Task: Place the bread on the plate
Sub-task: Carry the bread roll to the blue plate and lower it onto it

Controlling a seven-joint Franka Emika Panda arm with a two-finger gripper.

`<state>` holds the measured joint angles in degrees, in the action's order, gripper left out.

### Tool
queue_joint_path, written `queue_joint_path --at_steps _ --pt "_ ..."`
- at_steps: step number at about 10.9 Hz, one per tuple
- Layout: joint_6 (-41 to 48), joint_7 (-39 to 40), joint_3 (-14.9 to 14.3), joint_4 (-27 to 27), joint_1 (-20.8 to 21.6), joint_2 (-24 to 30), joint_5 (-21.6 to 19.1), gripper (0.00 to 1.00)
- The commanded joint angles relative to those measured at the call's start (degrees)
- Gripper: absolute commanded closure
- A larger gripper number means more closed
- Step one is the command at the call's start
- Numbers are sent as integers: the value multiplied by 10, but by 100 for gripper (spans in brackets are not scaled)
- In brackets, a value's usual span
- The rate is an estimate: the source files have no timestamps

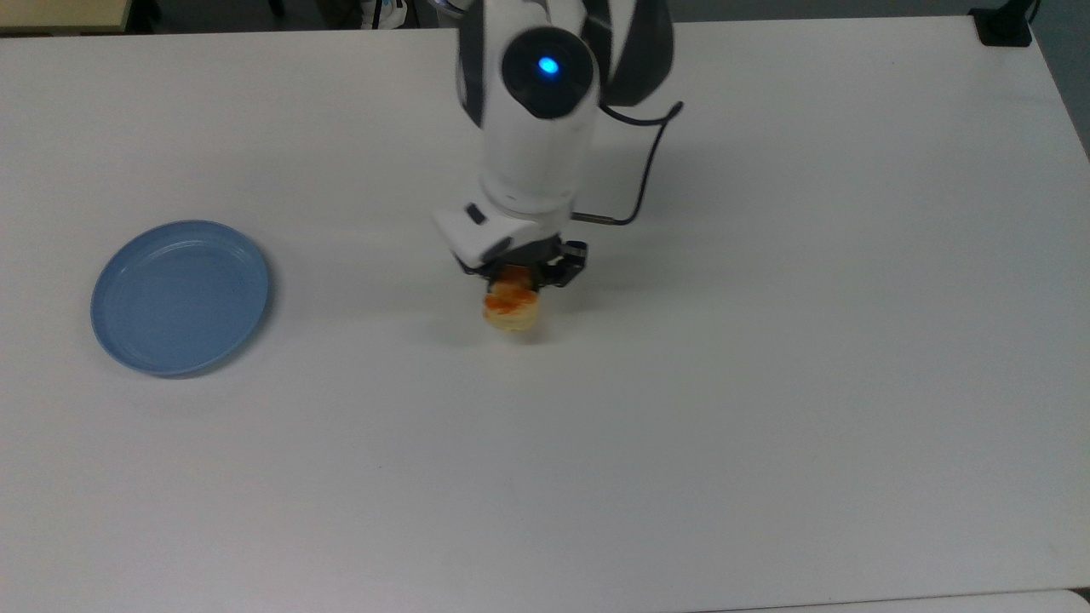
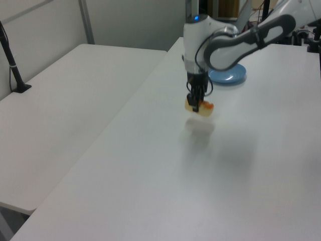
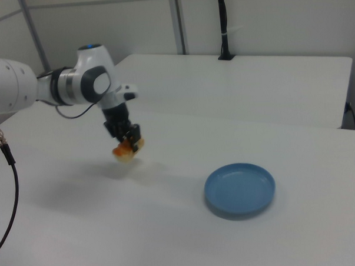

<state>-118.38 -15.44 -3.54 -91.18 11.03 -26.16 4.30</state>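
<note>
On the plain white table, your arm's black two-finger gripper clamps the small pale-yellow bread loaf with orange-brown glazed bumps, lifted clear above its shadow. In the top view, the round light-blue shallow plate sits well apart at nine o'clock.

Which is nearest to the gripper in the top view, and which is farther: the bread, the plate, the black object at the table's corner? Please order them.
1. The bread: held in the gripper, lifted above the table.
2. The plate: on the table toward the top view's left, empty.
3. The black object: at the table's corner, the top view's upper right, farthest.
</note>
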Motion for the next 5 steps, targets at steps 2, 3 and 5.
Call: queue_joint_path --at_steps 2,3,5 --pt "-4 95 -44 24 -95 8 4 47" --pt "-17 124 -46 25 -132 1 4 46" --pt "-85 137 -69 25 -171 -13 4 46"
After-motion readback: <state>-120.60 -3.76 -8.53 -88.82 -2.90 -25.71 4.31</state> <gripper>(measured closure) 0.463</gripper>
